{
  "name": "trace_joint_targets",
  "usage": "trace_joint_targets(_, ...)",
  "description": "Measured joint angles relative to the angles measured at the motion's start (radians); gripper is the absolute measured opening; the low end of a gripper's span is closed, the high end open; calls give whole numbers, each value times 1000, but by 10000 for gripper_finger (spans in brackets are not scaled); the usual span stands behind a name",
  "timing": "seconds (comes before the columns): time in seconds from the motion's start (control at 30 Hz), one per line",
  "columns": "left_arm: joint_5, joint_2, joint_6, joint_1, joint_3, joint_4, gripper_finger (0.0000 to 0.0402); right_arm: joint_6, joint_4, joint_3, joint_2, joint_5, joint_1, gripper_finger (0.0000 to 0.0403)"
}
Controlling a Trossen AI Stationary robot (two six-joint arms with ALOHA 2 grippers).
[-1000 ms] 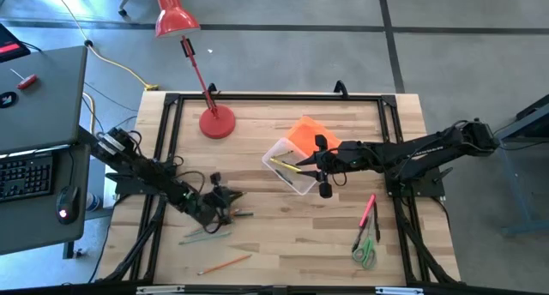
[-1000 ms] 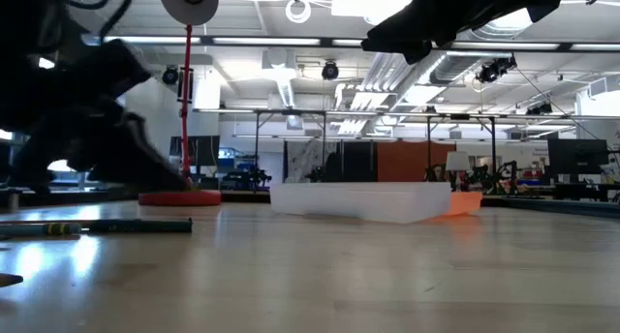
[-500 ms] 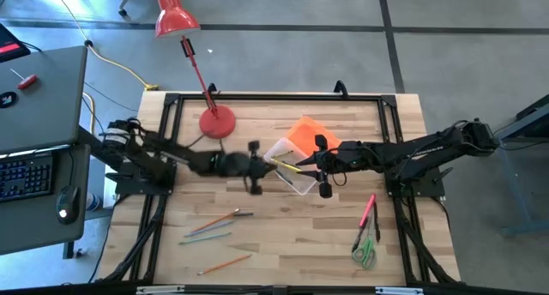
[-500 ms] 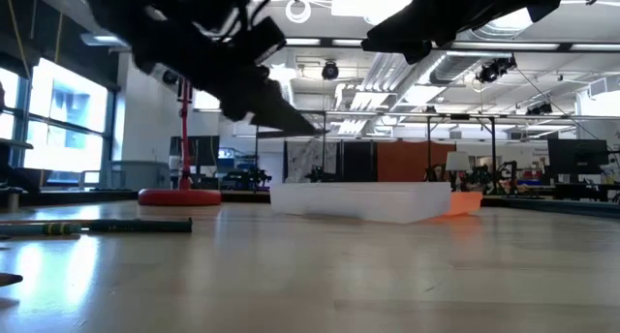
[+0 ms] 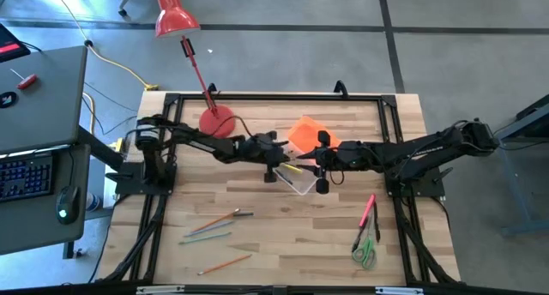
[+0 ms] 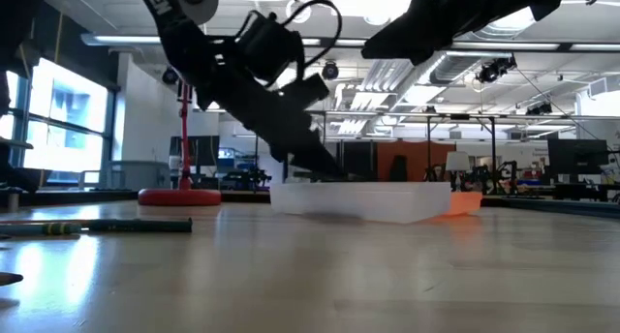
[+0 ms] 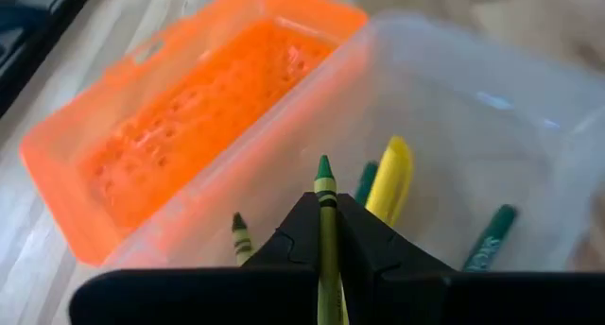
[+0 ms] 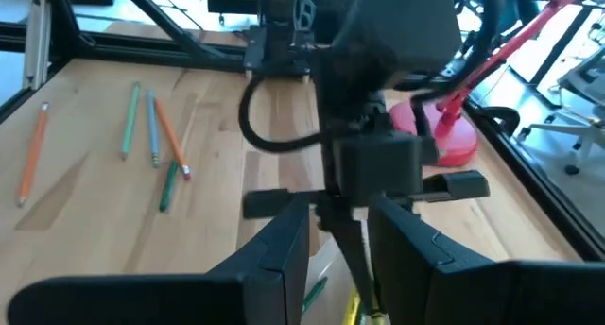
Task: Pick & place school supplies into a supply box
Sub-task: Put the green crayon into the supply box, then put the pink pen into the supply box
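Pinching a green crayon (image 7: 326, 232) lengthwise between its fingers, the left gripper (image 5: 273, 165) hangs over the supply box (image 5: 294, 177), tip aimed down into it; the right gripper (image 5: 321, 164), jaws spread, waits at the box's right.

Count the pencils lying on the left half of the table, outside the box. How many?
5: four in a loose bunch, and one orange pencil alone, apart from them. More may be hidden.
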Motion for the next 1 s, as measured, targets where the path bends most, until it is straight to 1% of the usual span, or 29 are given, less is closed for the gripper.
trace_joint_targets(0.07,-24,35,-7,0,35,7,49,0,-2,0,0,0,0,91)
trace_joint_targets(0.2,-29,72,-17,0,78,1,49,0,-16,0,0,0,0,91)
trace_joint_targets(0.33,4,75,-18,0,117,-20,49,3,-24,0,0,0,0,91)
trace_joint_targets(0.5,-2,74,-19,0,156,-102,54,3,-24,0,0,0,0,91)
trace_joint_targets(0.57,-5,74,-22,0,162,-118,69,3,-24,0,0,0,0,91)
trace_joint_targets(0.7,-7,77,-27,0,161,-130,116,3,-25,0,0,-4,0,91)
trace_joint_targets(0.83,-10,80,-26,0,160,-129,158,2,-50,0,0,-34,0,91)
trace_joint_targets(0.93,-56,80,-20,0,160,-130,174,-61,-89,0,-2,-64,16,91)
trace_joint_targets(1.0,-86,80,-20,0,160,-129,178,-126,-142,0,-13,-117,38,91)
